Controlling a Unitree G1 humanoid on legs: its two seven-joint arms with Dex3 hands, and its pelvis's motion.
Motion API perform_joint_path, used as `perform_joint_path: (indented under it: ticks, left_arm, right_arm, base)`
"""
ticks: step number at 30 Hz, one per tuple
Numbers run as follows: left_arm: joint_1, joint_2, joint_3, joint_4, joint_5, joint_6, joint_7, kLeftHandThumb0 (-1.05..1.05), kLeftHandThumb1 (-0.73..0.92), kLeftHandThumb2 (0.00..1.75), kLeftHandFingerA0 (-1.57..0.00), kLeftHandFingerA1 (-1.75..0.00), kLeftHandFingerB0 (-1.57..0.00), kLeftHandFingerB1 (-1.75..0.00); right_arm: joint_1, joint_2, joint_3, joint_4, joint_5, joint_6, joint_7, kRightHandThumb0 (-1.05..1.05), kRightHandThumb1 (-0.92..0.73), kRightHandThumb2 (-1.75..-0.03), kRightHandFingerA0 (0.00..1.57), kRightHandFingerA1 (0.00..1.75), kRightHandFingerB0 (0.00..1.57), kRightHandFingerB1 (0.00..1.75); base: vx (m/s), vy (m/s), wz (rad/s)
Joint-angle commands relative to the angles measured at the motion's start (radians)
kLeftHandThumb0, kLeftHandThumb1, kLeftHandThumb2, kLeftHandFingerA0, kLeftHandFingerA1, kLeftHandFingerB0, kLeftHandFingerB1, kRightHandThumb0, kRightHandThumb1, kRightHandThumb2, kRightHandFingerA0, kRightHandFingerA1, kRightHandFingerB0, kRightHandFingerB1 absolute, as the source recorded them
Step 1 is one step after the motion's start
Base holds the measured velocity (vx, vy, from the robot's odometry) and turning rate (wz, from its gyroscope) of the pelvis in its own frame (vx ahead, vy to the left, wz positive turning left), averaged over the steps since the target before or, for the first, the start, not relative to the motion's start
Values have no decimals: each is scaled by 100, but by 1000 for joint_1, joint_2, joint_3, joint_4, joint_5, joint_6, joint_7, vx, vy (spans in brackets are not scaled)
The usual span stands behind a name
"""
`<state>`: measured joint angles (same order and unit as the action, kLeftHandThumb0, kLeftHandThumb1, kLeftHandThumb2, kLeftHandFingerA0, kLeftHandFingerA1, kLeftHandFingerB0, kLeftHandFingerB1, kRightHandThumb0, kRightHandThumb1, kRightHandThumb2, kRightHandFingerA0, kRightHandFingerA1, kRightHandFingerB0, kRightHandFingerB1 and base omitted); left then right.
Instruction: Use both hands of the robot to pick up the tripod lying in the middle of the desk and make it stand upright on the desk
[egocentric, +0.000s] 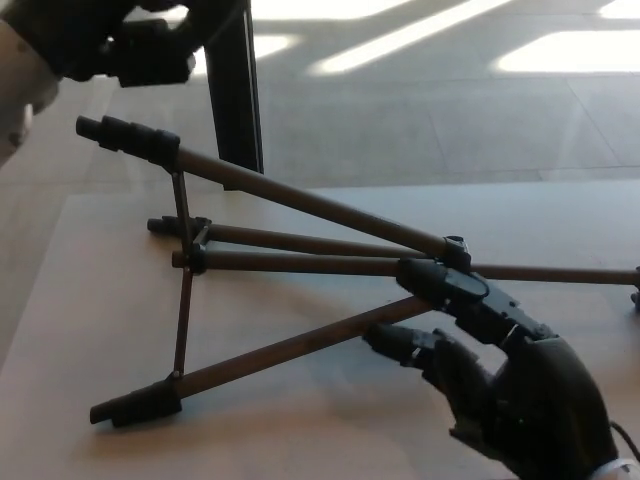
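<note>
Filling most of the head view, the pale desk (560, 225) carries the tripod (300, 262) on its side across the middle; the feet point toward the desk's left edge, the upper leg rising off the surface, and the centre column runs toward the right edge; behind the far edge a dark post (232, 85) stands on the sunlit floor (420, 110); at the near right corner the right hand (490, 350) has its fingers spread, one fingertip over the tripod's hub, another beside the lower leg, closed on nothing; above the far left corner the left hand (110, 40) hangs dark and blurred, so I cannot tell its fingers' state.
</note>
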<state>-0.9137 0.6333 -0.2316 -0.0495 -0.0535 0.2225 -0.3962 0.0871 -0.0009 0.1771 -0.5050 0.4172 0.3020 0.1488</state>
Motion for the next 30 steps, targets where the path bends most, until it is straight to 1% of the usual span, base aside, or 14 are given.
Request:
perform_joint_path:
  ticks: [1,6,7,8,14,15,16,20,21,22,23,24,29,30]
  left_arm:
    - [-104,49,-258,38,387,-180,-106,-82,68,67,-38,-54,-32,-40]
    - [-137,66,-381,102,638,-356,60,-83,71,62,-39,-50,-38,-35]
    - [-147,69,-412,106,678,-359,63,-82,56,95,-31,-56,-30,-47]
    - [-155,75,-435,109,723,-375,86,-83,73,63,-36,-46,-36,-33]
    - [-142,88,-491,41,781,-328,21,-85,73,63,-19,-40,-22,-28]
    - [-150,91,-507,34,797,-315,-8,-40,33,98,-1,-52,0,-49]
    - [-158,93,-526,29,817,-304,-37,-98,64,102,-3,-34,-15,-23]
    - [-168,81,-593,33,892,-251,-80,-87,53,97,-5,-14,-13,-23]
    - [-171,81,-643,43,979,-247,-76,-96,61,70,0,-30,-5,-27]
    - [-177,78,-669,55,1024,-243,-67,-86,48,97,-6,-13,-12,-16]
    - [-177,78,-681,61,1042,-241,-59,-99,62,69,0,-32,-3,-29]
    - [-179,71,-709,84,1076,-228,-56,-89,50,97,-6,-7,-9,-10]
    - [-185,67,-751,135,1112,-200,-49,-94,54,98,-5,0,-12,-2]
    - [-183,72,-764,148,1138,-192,-27,-87,49,96,-6,-6,-9,-13]
  right_arm:
    - [48,16,135,57,-96,114,-76,-75,-72,-62,39,63,42,44]
    - [61,54,127,109,-53,153,-99,-71,-68,-61,37,69,37,44]
    - [61,72,116,116,-41,181,-123,-70,-69,-61,37,69,34,43]
    - [59,76,118,129,-60,177,-136,-72,-71,-61,38,70,31,43]
    - [104,93,94,156,-43,149,-139,-73,-72,-61,31,70,29,43]
    - [110,100,88,150,-38,157,-149,-79,-61,-71,28,67,25,46]
    - [114,107,81,142,-37,176,-170,-79,-63,-69,27,67,25,45]
    - [131,171,29,154,-23,186,-249,-78,-71,-61,30,73,31,45]
    - [150,186,3,158,-3,188,-261,-78,-72,-62,23,68,27,43]
    - [158,193,-7,162,0,181,-266,-79,-73,-62,22,67,25,42]
    - [165,202,-12,162,-1,181,-275,-78,-72,-62,22,63,23,39]
    - [186,229,-31,161,9,179,-304,-80,-74,-63,16,64,18,40]
    - [210,298,-89,172,49,182,-357,-82,-75,-64,12,67,16,41]
    - [208,329,-128,188,98,186,-372,-40,-40,-102,4,56,0,51]
  base:
    - [0,0,0]
    - [0,0,0]
    - [0,0,0]
    - [0,0,0]
    - [0,0,0]
    - [0,0,0]
    - [0,0,0]
    - [0,0,0]
    - [0,0,0]
    - [0,0,0]
    - [0,0,0]
    - [0,0,0]
    - [0,0,0]
    - [0,0,0]
